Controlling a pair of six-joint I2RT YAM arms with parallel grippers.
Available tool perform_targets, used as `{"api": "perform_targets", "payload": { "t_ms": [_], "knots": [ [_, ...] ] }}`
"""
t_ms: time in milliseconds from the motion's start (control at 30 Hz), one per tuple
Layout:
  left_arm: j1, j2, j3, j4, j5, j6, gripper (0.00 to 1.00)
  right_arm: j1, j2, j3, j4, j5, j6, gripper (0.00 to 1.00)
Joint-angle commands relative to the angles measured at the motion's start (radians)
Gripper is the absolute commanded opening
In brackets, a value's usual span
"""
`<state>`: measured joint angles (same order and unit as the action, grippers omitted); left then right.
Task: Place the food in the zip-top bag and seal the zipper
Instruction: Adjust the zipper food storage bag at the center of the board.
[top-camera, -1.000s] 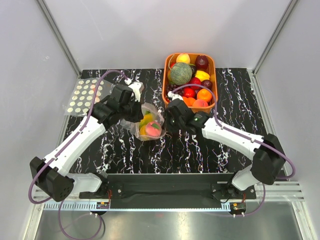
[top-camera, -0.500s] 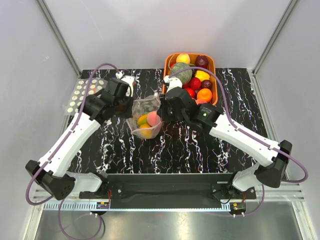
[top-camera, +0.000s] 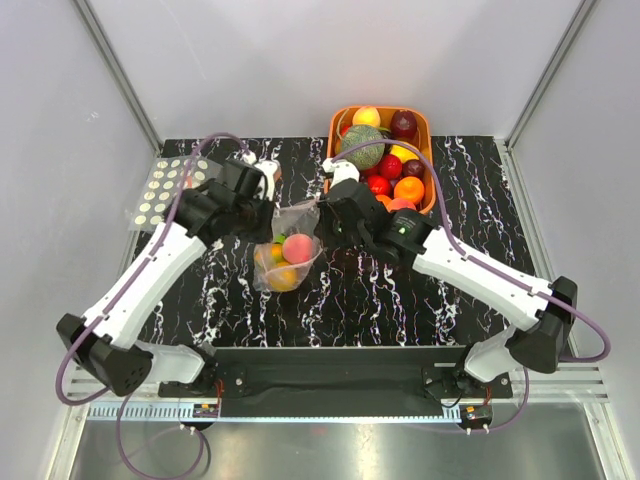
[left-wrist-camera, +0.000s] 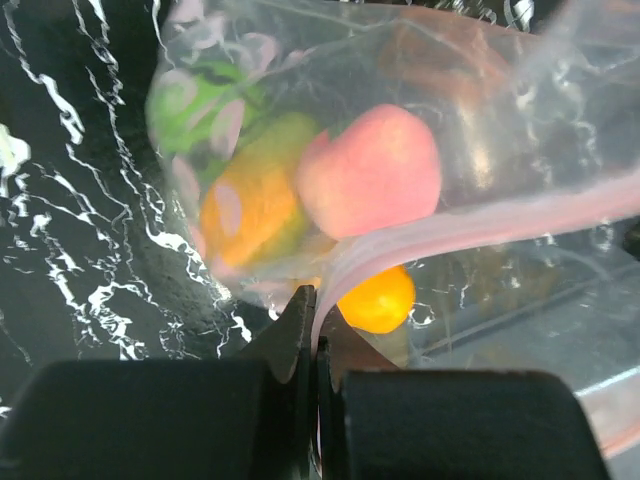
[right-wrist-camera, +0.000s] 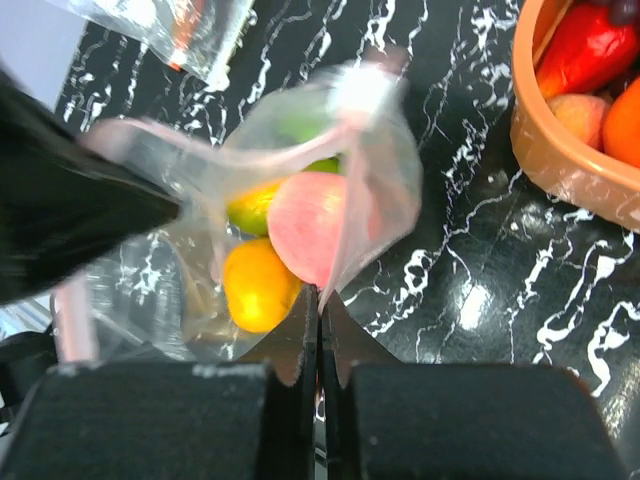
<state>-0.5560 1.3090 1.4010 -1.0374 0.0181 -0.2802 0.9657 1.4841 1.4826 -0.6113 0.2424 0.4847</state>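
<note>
The zip-top bag, clear with pale pink dots, hangs between both grippers over the black marbled table. Inside it lies the food: a pink peach, an orange and a yellow-green fruit. My left gripper is shut on the left end of the pink zipper. The right gripper is shut on the bag's right mouth edge, just beside the peach. The mouth gapes open between the two grips. From above, the left gripper and right gripper flank the bag.
An orange basket full of fruit stands at the back, right behind the right wrist. A second clear bag with cream dots lies flat at the table's back left corner. Grey walls close in on three sides.
Both grippers, still clamped on the bag's mouth, have lifted and shifted it; the bag now hangs more upright, with the fruit settled toward its bottom.
</note>
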Motion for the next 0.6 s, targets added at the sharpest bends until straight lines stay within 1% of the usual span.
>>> {"api": "perform_targets", "payload": {
  "t_ms": [0,33,67,200,233,267,367,433,467,500,567],
  "knots": [
    [0.004,-0.062,0.183,-0.004,-0.056,0.018,0.00,0.002,-0.016,0.048,0.048,-0.003,-0.031,0.00],
    [0.002,-0.059,0.205,-0.016,-0.101,0.027,0.00,0.002,-0.007,0.042,0.065,-0.011,-0.031,0.00],
    [0.004,-0.057,0.210,-0.022,-0.109,0.030,0.00,0.002,0.016,0.044,0.074,-0.024,-0.029,0.00],
    [0.002,-0.054,0.190,-0.019,-0.093,0.035,0.00,0.002,0.074,0.116,0.070,-0.064,-0.041,0.00],
    [0.004,-0.053,0.203,-0.026,-0.118,0.038,0.00,0.002,0.080,0.148,0.064,-0.064,-0.057,0.00],
    [0.002,-0.051,0.251,-0.047,-0.139,0.039,0.00,0.004,0.085,0.160,0.061,-0.054,-0.066,0.00],
    [0.004,-0.057,0.294,-0.058,-0.214,0.052,0.01,-0.001,0.081,0.165,0.058,-0.017,-0.083,0.01],
    [0.004,-0.060,0.265,-0.043,-0.205,0.059,0.01,-0.015,0.081,0.127,0.070,-0.028,-0.078,0.05],
    [0.004,-0.059,0.244,-0.035,-0.196,0.059,0.01,-0.037,0.082,0.110,0.079,-0.070,-0.075,0.10],
    [0.002,-0.057,0.180,-0.009,-0.172,0.059,0.00,-0.048,0.081,0.067,0.087,-0.090,-0.058,0.13],
    [0.004,-0.054,0.116,0.035,-0.147,0.050,0.00,-0.073,0.076,0.024,0.122,-0.141,-0.044,0.16]
  ]
}}
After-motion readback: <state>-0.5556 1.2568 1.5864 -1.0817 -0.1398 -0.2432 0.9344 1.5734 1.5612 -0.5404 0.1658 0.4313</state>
